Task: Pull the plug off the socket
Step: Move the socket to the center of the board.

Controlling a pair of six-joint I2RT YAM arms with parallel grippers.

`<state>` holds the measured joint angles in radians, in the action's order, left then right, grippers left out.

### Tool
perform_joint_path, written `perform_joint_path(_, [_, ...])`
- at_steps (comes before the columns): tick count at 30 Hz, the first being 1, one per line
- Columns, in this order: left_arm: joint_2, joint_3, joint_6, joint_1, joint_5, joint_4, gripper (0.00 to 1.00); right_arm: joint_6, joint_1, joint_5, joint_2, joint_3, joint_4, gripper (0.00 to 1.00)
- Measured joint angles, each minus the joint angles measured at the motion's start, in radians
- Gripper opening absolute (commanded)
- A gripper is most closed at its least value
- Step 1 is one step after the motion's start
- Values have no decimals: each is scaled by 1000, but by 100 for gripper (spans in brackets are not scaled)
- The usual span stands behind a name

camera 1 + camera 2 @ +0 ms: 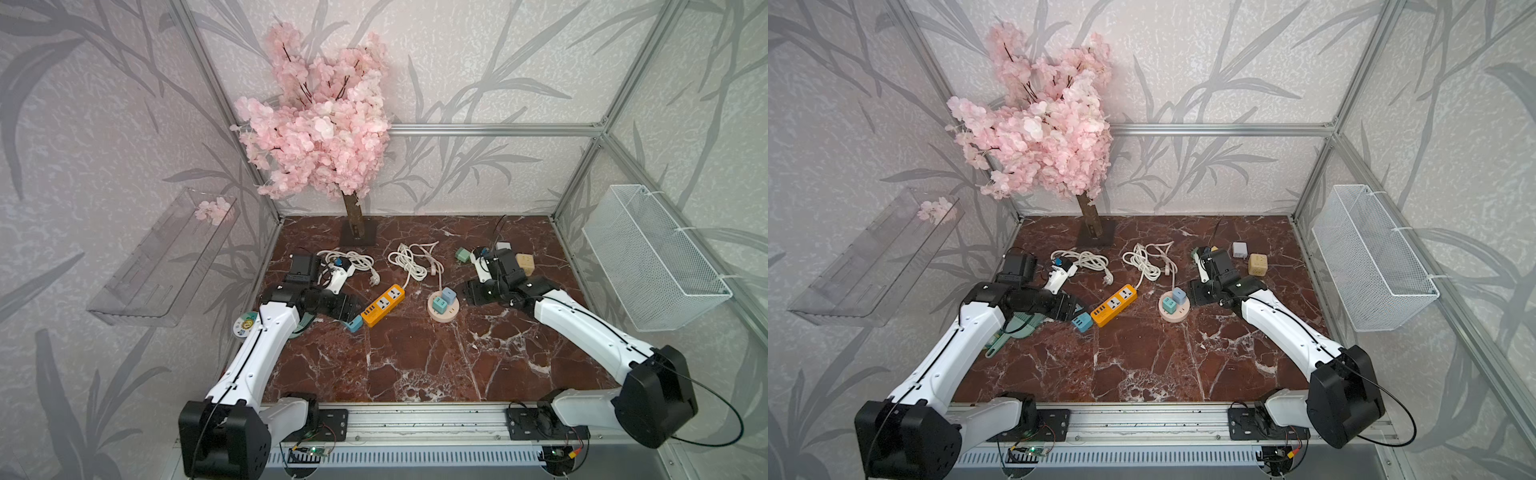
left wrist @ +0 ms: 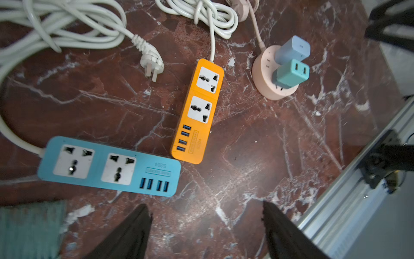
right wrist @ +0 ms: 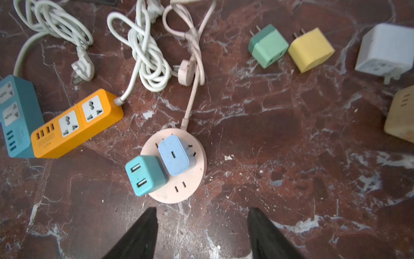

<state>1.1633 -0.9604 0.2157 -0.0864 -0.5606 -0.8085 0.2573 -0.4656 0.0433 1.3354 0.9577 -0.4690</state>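
Right wrist view: the teal plug (image 3: 145, 175) and the pale blue plug (image 3: 175, 154) sit in the round pink socket (image 3: 179, 192), mid-worktop (image 3: 291, 157), just right of the orange power strip (image 3: 76, 125). The right hand (image 3: 201, 209) is near the socket, spread apart and empty. The left hand (image 2: 205, 204) is also spread apart, over bare worktop.
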Motion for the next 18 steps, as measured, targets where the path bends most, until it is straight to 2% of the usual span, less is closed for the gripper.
perform_joint_path(1, [8, 0, 7, -2, -3, 0, 12, 3, -3, 8, 1, -10, -6, 65])
perform_joint_path(2, [18, 0, 13, -5, -8, 0, 4, 5, -7, 13, 3, -13, -11, 65])
perform_joint_path(3, [26, 0, 18, -6, -11, 0, 0, 5, -10, 18, 9, -13, -13, 64])
perform_joint_path(11, [48, 0, 29, -11, -20, 0, 0, -1, -92, 47, 163, 69, -35, 61])
perform_joint_path(18, [40, 0, 29, -11, -20, 2, 0, 19, -157, 16, 179, 117, -62, 61])
